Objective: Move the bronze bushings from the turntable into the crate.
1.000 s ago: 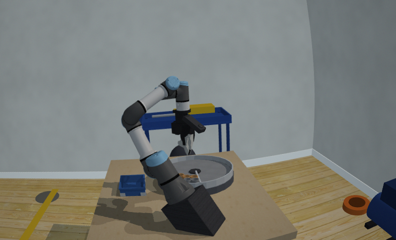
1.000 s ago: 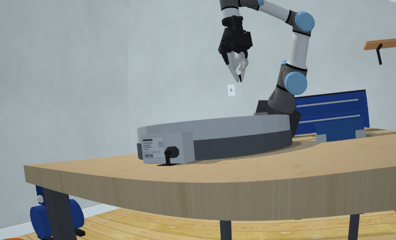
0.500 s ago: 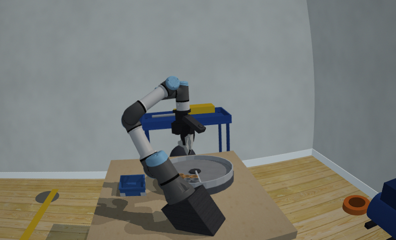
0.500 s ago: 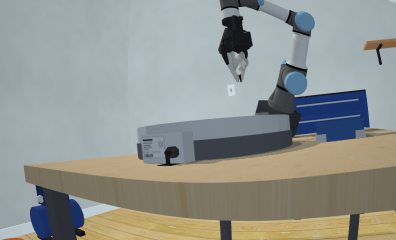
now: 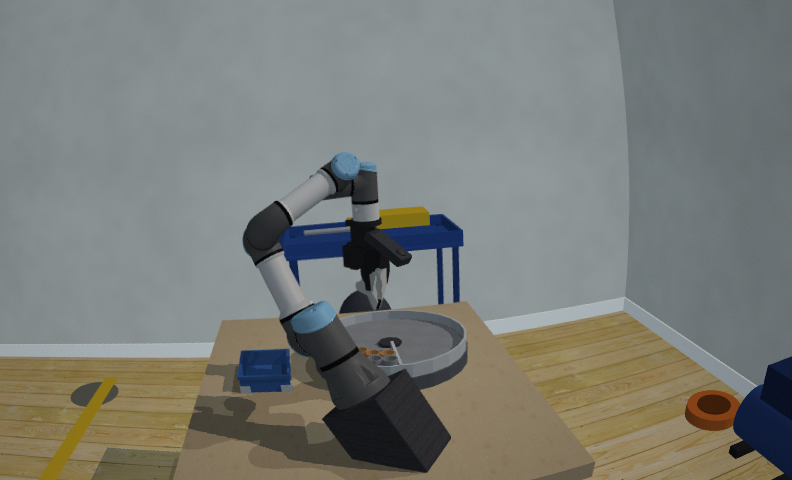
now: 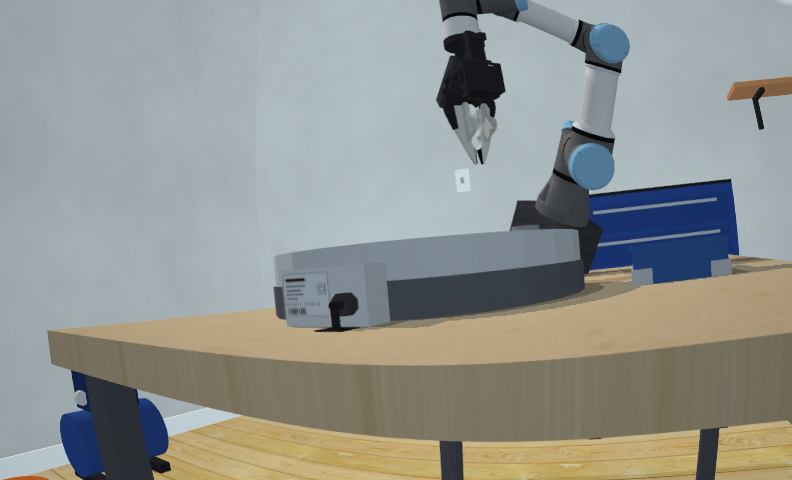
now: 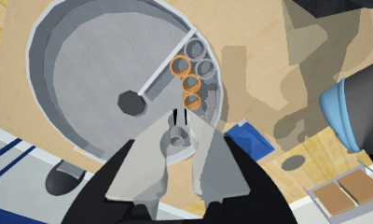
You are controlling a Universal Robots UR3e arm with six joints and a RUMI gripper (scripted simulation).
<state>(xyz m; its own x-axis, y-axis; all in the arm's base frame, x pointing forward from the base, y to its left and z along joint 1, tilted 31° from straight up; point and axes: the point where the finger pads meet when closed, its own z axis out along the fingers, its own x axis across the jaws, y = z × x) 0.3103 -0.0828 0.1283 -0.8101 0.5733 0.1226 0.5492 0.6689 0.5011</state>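
Observation:
My gripper point(image 5: 380, 306) point(image 6: 479, 162) point(image 7: 180, 109) is shut, with nothing between its tips, and hangs high above the turntable point(image 5: 461, 355) point(image 6: 483, 255) point(image 7: 38, 70). In the wrist view, three bronze bushings stand in a row on the turntable: one bronze bushing point(image 7: 172, 66) touches the white bar, another point(image 7: 191, 91) is in the middle, and a third point(image 7: 184, 102) is nearest my fingertips. Two steel bushings point(image 7: 186, 49) point(image 7: 214, 69) stand beside them near the rim. A grey ring point(image 7: 176, 140), seemingly a steel bushing, shows between my finger bodies. The blue crate point(image 5: 264, 381) point(image 6: 680, 261) point(image 7: 255, 140) shows no bushing inside.
A thin white bar point(image 5: 396, 353) point(image 7: 167, 61) runs from the dark hub point(image 5: 389, 342) point(image 7: 131, 103) to the turntable's wall. The crate stands to the left of the turntable in the top view. A blue cart point(image 5: 406, 239) with a yellow box point(image 5: 405, 217) stands behind the table.

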